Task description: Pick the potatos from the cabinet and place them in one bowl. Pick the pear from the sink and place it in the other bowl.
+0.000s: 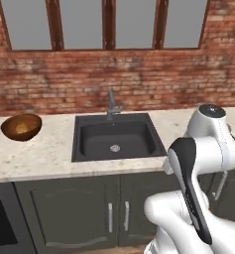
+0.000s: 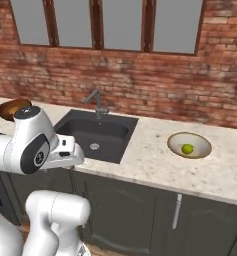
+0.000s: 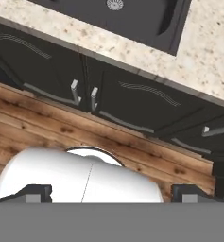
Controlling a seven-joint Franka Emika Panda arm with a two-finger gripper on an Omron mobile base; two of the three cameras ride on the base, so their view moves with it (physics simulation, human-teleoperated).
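The pear [image 2: 188, 148], small and yellow-green, lies inside the other bowl [image 2: 202, 145], the shallow cream one, on the counter right of the sink [image 2: 107, 127]. Across both base views the black sink [image 1: 89, 136] shows its silver drain [image 1: 115, 148]. The one bowl [image 1: 21, 126], glossy dark brown, stands at the counter's left end; the arm's shoulder partly covers this one bowl [image 2: 10, 107] in the right base view. My gripper [image 3: 112, 194] is open with nothing between its fingertips [image 3: 38, 193], and it points down at the floor in front of the sink [image 3: 132, 16]. The potatos and the cabinet are out of view.
A grey faucet [image 1: 111, 106] rises behind the basin. Dark base cabinet doors [image 3: 132, 101] with silver handles run under the speckled counter [image 1: 49, 149], over a wooden floor [image 3: 47, 134]. A brick wall with windows [image 1: 109, 74] backs the counter. A dark appliance [image 1: 0, 223] sits low on the left.
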